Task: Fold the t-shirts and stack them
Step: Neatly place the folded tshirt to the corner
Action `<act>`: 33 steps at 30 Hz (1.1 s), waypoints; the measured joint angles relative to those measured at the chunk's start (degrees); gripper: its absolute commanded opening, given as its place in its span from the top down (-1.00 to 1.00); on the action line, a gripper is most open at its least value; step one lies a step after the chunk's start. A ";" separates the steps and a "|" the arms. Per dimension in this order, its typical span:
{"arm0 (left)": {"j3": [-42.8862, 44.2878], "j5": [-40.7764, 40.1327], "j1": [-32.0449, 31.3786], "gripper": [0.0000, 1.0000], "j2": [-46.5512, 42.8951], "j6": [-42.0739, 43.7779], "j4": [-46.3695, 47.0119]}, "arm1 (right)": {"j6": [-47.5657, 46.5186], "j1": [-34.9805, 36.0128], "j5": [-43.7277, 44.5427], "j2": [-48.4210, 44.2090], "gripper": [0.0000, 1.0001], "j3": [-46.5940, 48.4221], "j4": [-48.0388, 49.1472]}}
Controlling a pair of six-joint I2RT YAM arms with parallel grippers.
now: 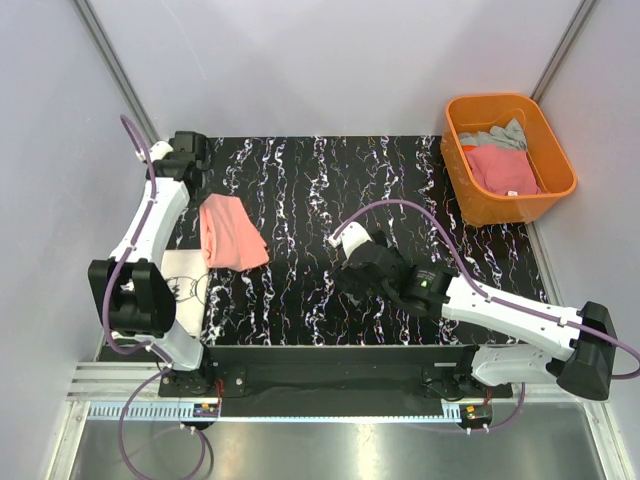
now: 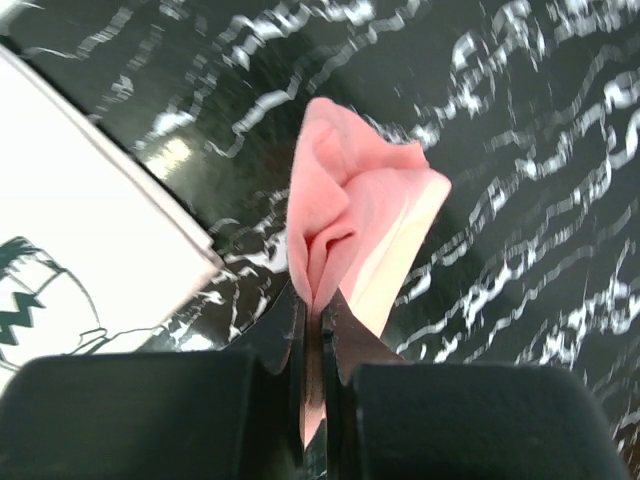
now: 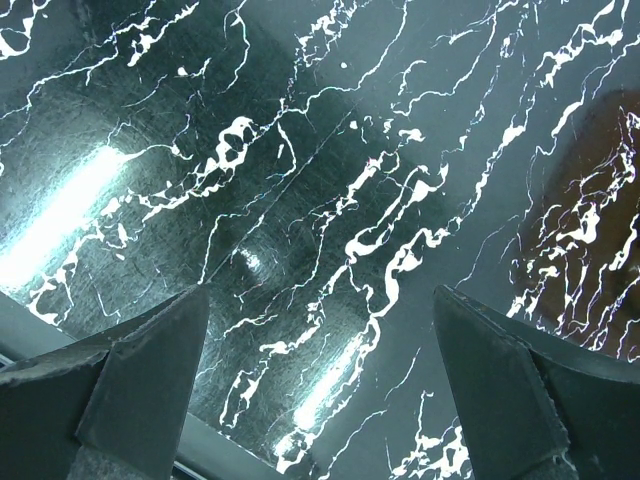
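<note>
The salmon-pink t-shirt (image 1: pixel 232 233) hangs over the black marbled table (image 1: pixel 320 180) at the left. My left gripper (image 1: pixel 204 203) is shut on its edge; in the left wrist view the jaws (image 2: pixel 320 312) pinch a fold of the pink cloth (image 2: pixel 350 200). A white t-shirt with black print (image 1: pixel 186 288) lies flat at the near left, partly under the left arm, and shows in the left wrist view (image 2: pixel 80 230). My right gripper (image 1: pixel 347 278) hovers open and empty over the bare table middle (image 3: pixel 320 300).
A rigid orange tub (image 1: pixel 460 170) stands at the back right corner, holding a grey tee (image 1: pixel 495 136) and a deeper pink tee (image 1: pixel 503 170). The table's near edge (image 1: pixel 340 345) shows at the lower left of the right wrist view.
</note>
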 measured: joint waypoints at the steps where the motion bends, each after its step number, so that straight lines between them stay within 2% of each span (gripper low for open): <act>1: 1.33 -0.76 0.37 1.00 0.63 -0.76 -1.20 | 0.00 0.00 -0.02 -0.02 -1.00 0.09 -0.07; 13: 7.45 -6.69 5.25 1.00 1.38 -6.45 -10.73 | 0.02 0.00 -0.50 -0.85 -1.00 0.11 -1.31; 19: 9.46 -7.52 8.31 1.00 1.38 -6.19 -13.51 | 0.02 0.00 -0.63 -0.85 -0.99 0.11 -1.29; 33: 13.62 -8.72 10.51 1.00 1.40 -3.89 -16.96 | 0.37 0.00 -1.33 0.15 -0.99 0.11 -1.09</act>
